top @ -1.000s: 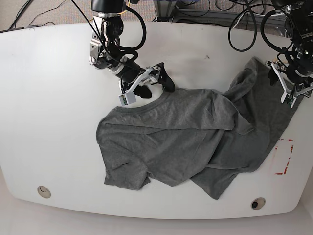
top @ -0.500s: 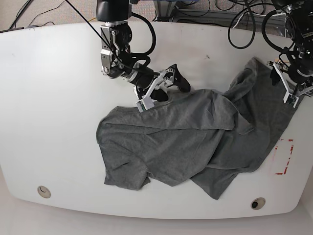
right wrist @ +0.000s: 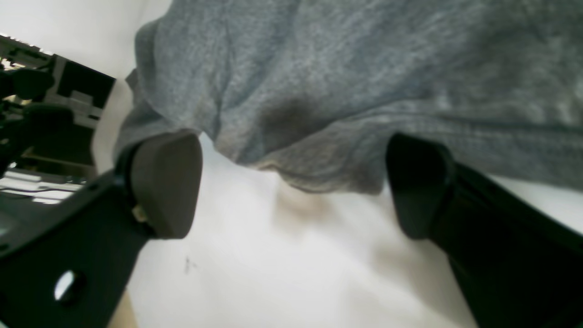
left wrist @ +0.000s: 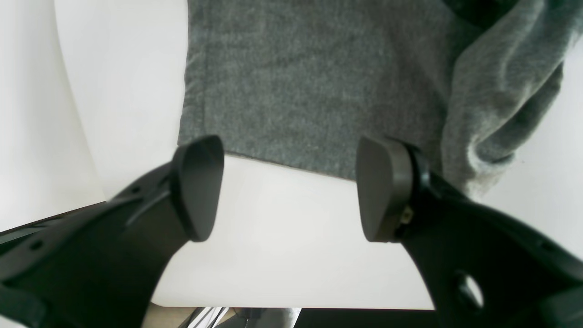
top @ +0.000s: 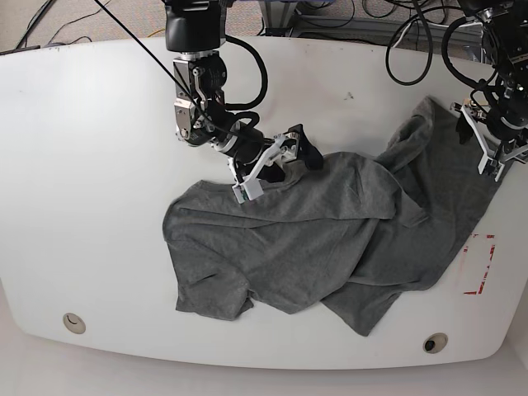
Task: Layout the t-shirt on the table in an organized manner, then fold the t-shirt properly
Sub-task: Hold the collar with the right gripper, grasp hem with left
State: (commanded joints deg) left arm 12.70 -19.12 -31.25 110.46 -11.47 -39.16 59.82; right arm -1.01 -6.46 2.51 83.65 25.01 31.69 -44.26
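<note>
The heather-grey t-shirt (top: 313, 239) lies crumpled and skewed across the white table (top: 99, 165). One part is bunched up toward the far right. My right gripper (top: 279, 163) is open at the shirt's upper edge near the neckline. In the right wrist view the gripper (right wrist: 291, 182) straddles a hanging fold of the shirt (right wrist: 364, 91), with the fingers (right wrist: 166, 182) apart. My left gripper (top: 495, 153) is open at the shirt's far right edge. In the left wrist view the gripper (left wrist: 291, 189) hovers over bare table just short of the shirt's hem (left wrist: 296, 91).
Two round holes (top: 74, 322) (top: 435, 341) sit near the table's front edge. A red dashed rectangle mark (top: 480, 264) lies at the right, partly beside the shirt. Cables hang behind the table's far edge (top: 412, 49).
My right gripper has moved right and slightly down along the shirt's upper edge, onto the neckline area. The left arm has barely moved. The shirt lies the same.
</note>
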